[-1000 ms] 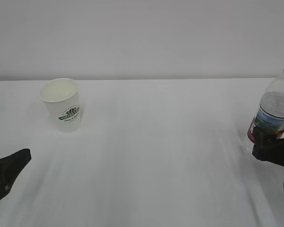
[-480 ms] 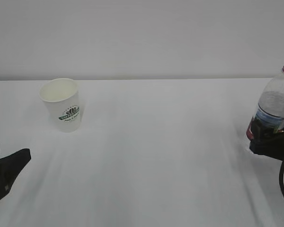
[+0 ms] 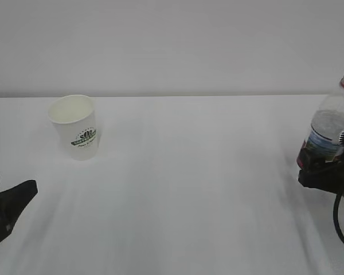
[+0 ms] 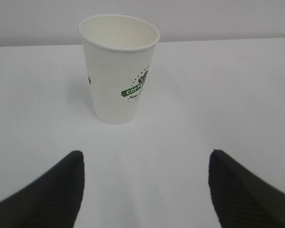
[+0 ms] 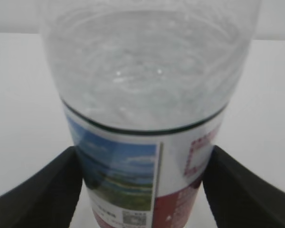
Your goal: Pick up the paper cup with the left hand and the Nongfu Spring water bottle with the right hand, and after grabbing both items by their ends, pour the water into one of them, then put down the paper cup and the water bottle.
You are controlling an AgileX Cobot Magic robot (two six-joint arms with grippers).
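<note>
My left tool (image 4: 145,190) hangs low over the white desk (image 3: 189,189), its two black fingers (image 4: 52,190) spread wide with nothing between them. The cup (image 4: 118,69) stands upright straight ahead of it, well apart from the fingertips and a little toward the left finger. Its mouth is open and it looks empty inside; a dark green logo sits on the dotted side facing me. In the exterior view the cup (image 3: 74,126) stands on the desk beyond my left tool (image 3: 8,203), which lies at the desk's near left edge.

My right tool (image 5: 142,185) stands with its fingers (image 5: 42,190) wide apart on either side of the bottle (image 5: 147,118). The bottle fills the gap at label height, and each finger sits just beside the label; I cannot tell whether either one touches it. The bottle stands upright on the desk, and water (image 5: 147,80) shows in the clear part above the label. From outside, the bottle (image 3: 332,129) rises above my right tool (image 3: 327,172), with a red ring at its neck.
</note>
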